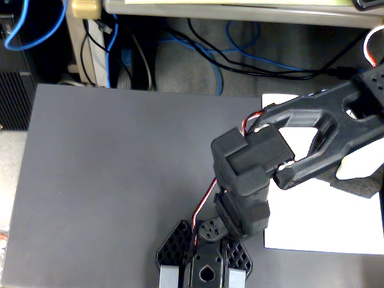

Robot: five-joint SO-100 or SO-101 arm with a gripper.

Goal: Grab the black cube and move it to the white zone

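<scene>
In the fixed view the glossy black arm rises from its base at the bottom middle and reaches out to the right edge. Its gripper (pixel 205 275) is at the right, over the white zone. Latticed black parts flank the base and the frame edge cuts it off. I cannot tell whether the jaws are open or shut. The black cube shows partly at the right, over the white sheet beneath the arm. The white zone (pixel 327 225) is a white paper sheet at the right, partly covered by the arm.
The dark grey tabletop (pixel 108 180) stretches to the left of the arm. Behind its far edge lie blue and black cables (pixel 198 51) and a desk leg (pixel 78 42). A red-and-white wire (pixel 204 204) runs along the arm.
</scene>
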